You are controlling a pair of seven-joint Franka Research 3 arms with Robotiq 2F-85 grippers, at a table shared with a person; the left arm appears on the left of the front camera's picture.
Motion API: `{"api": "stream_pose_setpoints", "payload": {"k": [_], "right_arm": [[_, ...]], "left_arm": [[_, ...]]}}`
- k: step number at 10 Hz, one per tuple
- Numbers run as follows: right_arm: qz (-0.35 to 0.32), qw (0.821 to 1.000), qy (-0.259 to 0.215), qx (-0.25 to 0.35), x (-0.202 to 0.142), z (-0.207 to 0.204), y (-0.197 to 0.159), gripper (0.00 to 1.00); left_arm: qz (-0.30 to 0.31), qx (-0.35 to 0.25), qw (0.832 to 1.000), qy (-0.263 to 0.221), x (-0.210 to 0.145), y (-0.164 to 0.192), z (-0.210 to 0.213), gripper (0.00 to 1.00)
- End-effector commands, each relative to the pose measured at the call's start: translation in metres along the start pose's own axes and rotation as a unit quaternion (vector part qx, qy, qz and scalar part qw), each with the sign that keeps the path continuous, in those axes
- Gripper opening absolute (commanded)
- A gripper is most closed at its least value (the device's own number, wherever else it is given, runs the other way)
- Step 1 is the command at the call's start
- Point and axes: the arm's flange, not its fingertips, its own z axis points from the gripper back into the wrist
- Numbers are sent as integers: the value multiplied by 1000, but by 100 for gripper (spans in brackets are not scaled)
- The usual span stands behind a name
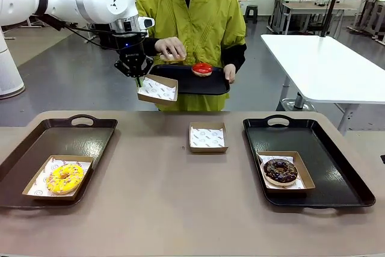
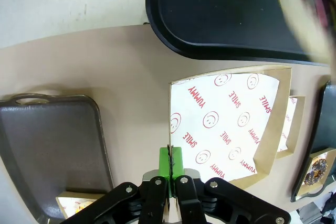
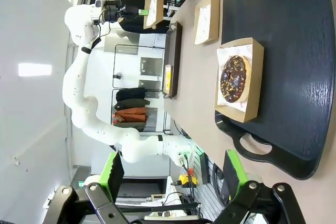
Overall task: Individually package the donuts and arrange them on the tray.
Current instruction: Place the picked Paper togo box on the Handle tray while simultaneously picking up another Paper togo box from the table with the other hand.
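Front view: left end effector (image 1: 139,80) pinches an empty box (image 1: 158,89) by its rim, at the left corner of the person's tray (image 1: 180,82), where the red donut (image 1: 202,68) sits. Nearer than that tray, yellow donut (image 1: 65,177) and chocolate donut (image 1: 280,171) lie boxed. Right end effector (image 3: 174,167) gapes wide.

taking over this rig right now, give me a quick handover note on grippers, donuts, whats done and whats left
Left gripper: shut on the rim of an empty paper box, held in the air beside the person's tray.
Right gripper: open, empty, facing the right tray.
Done: yellow donut boxed on the left tray; chocolate sprinkled donut boxed on the right tray.
Left: red donut lies unboxed on the person's tray; a second empty box sits mid-table between the trays.
Person's hand is over their tray; what it holds is unclear.
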Motion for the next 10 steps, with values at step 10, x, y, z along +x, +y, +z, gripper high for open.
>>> {"api": "stream_pose_setpoints", "payload": {"k": [10], "right_arm": [[3,1000,6,2,-5,0,1,100]], "left_arm": [[1,0,1000,1,-4,2,2,0]]}}
